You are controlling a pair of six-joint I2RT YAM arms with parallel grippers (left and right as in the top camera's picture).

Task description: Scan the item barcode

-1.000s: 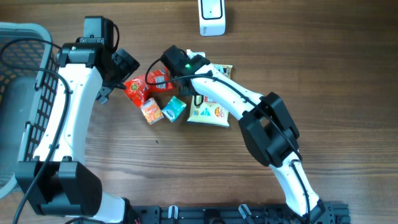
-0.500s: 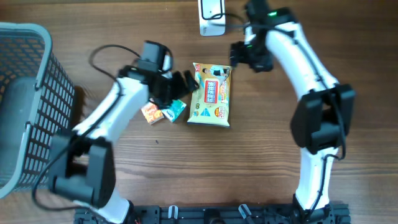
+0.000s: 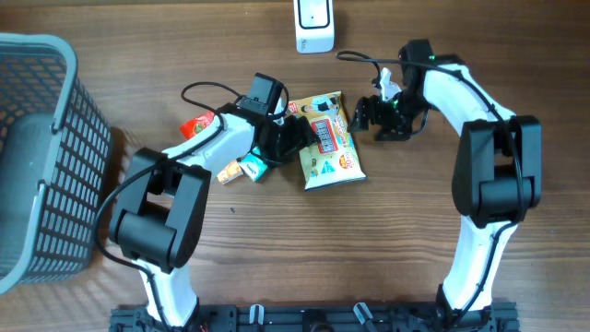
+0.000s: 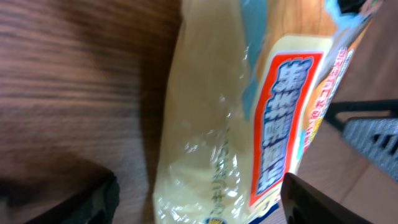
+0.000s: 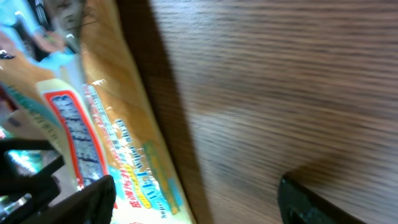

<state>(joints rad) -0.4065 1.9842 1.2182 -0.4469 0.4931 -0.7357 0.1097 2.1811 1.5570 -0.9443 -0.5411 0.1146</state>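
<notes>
The item, a yellow snack packet [image 3: 334,152] with red and blue print, lies tilted on the wooden table. My left gripper [image 3: 297,136] is at its left edge. In the left wrist view the packet [image 4: 224,124] fills the space between the spread fingers [image 4: 68,199], with a gap on the left side; my left gripper [image 4: 199,208] is open. My right gripper [image 3: 365,114] hovers just off the packet's upper right corner. It is open [image 5: 199,202] over bare wood, with the packet's edge [image 5: 118,162] by its left finger. The white scanner [image 3: 313,26] stands at the back edge.
A grey mesh basket [image 3: 46,148] fills the left side. A red packet [image 3: 195,127], an orange box [image 3: 227,171] and a teal box [image 3: 251,167] lie beside my left arm. A cable [image 3: 207,90] loops over the table behind it.
The packet has turned and slid right. My left gripper has pushed in onto its left edge. My right arm has moved right toward the packet's upper right corner.
</notes>
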